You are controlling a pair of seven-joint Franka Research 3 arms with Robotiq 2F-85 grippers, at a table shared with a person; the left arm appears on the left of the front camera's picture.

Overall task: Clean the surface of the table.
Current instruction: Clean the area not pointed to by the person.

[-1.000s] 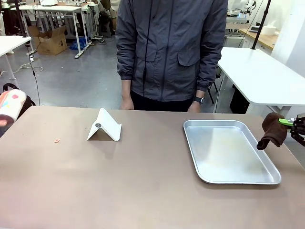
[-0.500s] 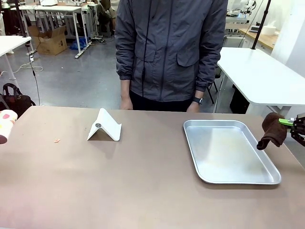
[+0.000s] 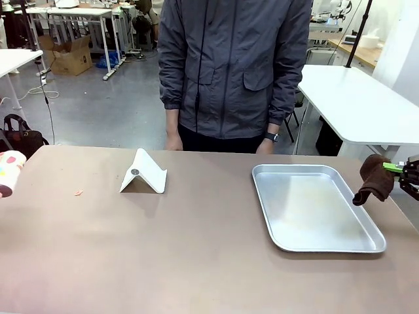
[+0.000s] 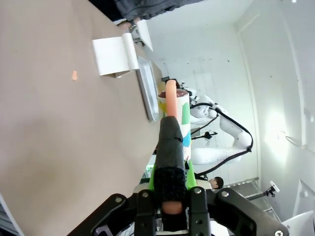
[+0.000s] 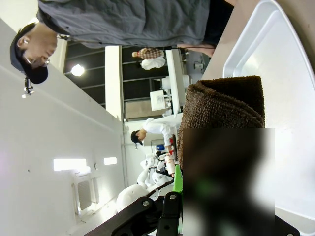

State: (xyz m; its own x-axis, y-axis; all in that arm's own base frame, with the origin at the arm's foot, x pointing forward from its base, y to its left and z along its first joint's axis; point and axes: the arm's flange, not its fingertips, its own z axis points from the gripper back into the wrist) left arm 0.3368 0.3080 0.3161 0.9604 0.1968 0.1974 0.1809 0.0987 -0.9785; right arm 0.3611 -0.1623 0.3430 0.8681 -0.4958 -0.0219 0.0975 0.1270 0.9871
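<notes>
The left gripper (image 4: 170, 183) is clamped tight on the black handle of a roller (image 4: 172, 115). The roller's spotted white roll sticks out past the fingertips. In the front view the roll (image 3: 8, 171) sits at the left end of the table (image 3: 196, 255), and whether it touches the top cannot be told. From this gripper the brown top (image 4: 54, 147) runs away ahead. A small orange scrap (image 4: 74, 75) lies on it first, a folded white stand (image 4: 110, 56) farther on, and the metal tray (image 4: 145, 88) beyond that. In the front view the scrap (image 3: 78, 193) lies between the roll and the stand (image 3: 144, 173), apart from both.

The right gripper (image 3: 406, 171) is closed on a brown cloth (image 3: 374, 178), which hangs from its green pads at the table's right edge. The tray (image 3: 288, 171) lies just inward of the cloth, flat on the table. Its near rim shows close past the cloth (image 5: 221, 103) in the right wrist view, with the tray (image 5: 285, 73) bare behind.

A person (image 3: 236, 65) in a grey jacket stands at the far side, opposite both grippers, arms down by the table's edge.
</notes>
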